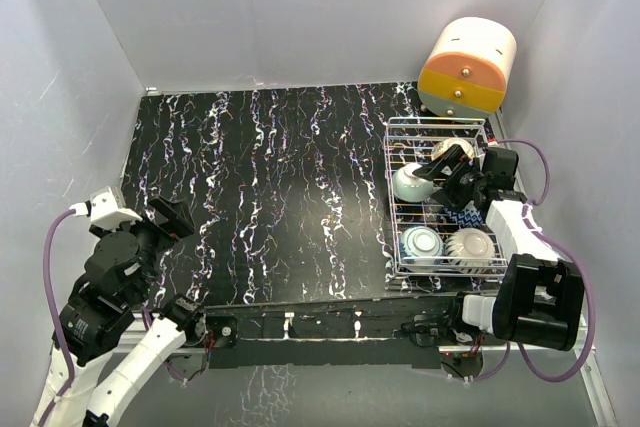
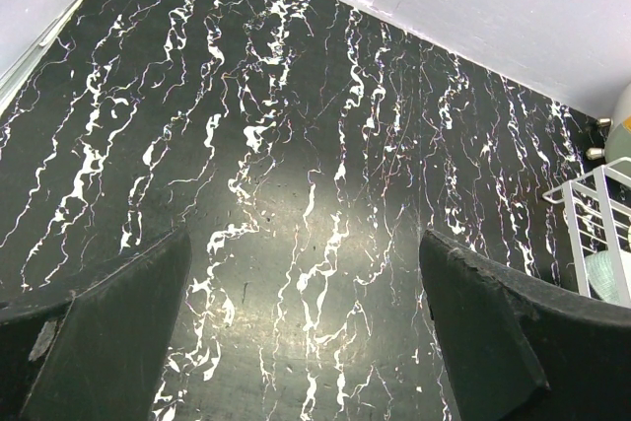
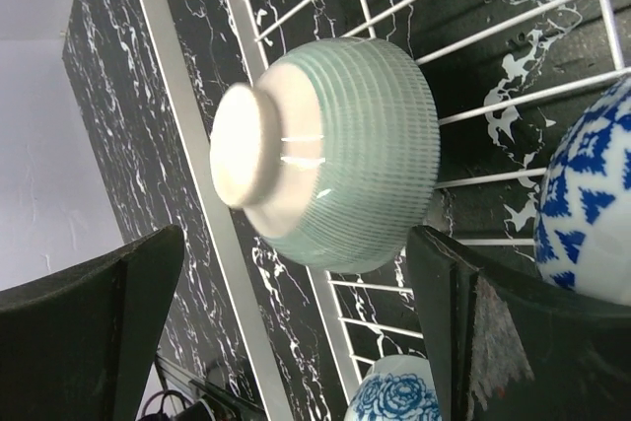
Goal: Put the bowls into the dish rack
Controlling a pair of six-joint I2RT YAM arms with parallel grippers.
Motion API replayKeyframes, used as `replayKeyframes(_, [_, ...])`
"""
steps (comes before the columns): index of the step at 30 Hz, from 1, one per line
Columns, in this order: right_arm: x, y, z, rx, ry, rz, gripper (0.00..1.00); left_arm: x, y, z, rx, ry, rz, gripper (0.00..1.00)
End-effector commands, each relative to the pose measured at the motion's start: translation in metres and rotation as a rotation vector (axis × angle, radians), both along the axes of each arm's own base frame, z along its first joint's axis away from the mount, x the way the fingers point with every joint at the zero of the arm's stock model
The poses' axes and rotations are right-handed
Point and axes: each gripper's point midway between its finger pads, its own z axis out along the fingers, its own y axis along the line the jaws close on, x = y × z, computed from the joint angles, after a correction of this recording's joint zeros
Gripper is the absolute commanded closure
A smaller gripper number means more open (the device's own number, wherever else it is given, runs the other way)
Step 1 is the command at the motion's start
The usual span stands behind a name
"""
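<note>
All the bowls (image 1: 422, 243) that show lie inside the dish rack (image 1: 430, 121). The mint green bowl (image 3: 335, 145) is tilted among its wires, untouched between the spread fingers of the right gripper (image 3: 301, 244). That arm should lift straight up so that neither finger clips a bowl or a wire. The left gripper (image 2: 306, 244) hangs with its fingers apart over the table (image 2: 296, 96).

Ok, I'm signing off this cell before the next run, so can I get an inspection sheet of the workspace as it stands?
Surface: black white-veined table; no spills seen.
Job's things: rack on the table's right; mint bowl on its side in it, blue bowl next to it, other bowls in the near end. No bowl seen outside the rack.
Clutter: cream-and-orange box behind the rack.
Jaws: left jaws open over bare table; right jaws open, either side of the mint bowl.
Cables: purple cable at the left arm, another at the right.
Surroundings: grey walls on three sides.
</note>
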Motion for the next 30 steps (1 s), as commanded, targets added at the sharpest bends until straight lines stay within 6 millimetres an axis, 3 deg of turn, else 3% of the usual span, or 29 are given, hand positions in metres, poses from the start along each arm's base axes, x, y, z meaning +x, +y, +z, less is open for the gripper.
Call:
replayKeyframes(1, [0.012,-0.009,0.030,-0.067,-0.089,0.000,0.01,0.000,0.002,0.003,0.007,-0.014,0.004,0.03])
replayKeyframes(10, [0.006,-0.011,0.047,-0.105,-0.113,0.007,0.01,0.001,0.000,0.004,0.010,-0.016,-0.005,0.03])
replayKeyframes(19, [0.013,0.001,0.105,-0.171,-0.256,0.064,0.01,0.009,-0.010,0.001,0.021,0.009,-0.040,0.03])
replayKeyframes(22, [0.021,0.036,0.119,-0.244,-0.295,0.144,0.01,0.014,-0.018,-0.002,0.022,0.025,-0.063,0.03])
replayKeyframes(26, [0.024,0.113,0.133,-0.362,-0.341,0.297,0.01,0.020,-0.025,-0.005,0.026,0.047,-0.087,0.03])
replayKeyframes(28, [0.015,0.159,0.137,-0.407,-0.373,0.389,0.01,0.022,-0.029,-0.006,0.028,0.060,-0.102,0.03])
replayKeyframes(30, [0.010,0.190,0.140,-0.444,-0.410,0.443,0.01,0.023,-0.033,-0.007,0.030,0.072,-0.115,0.03])
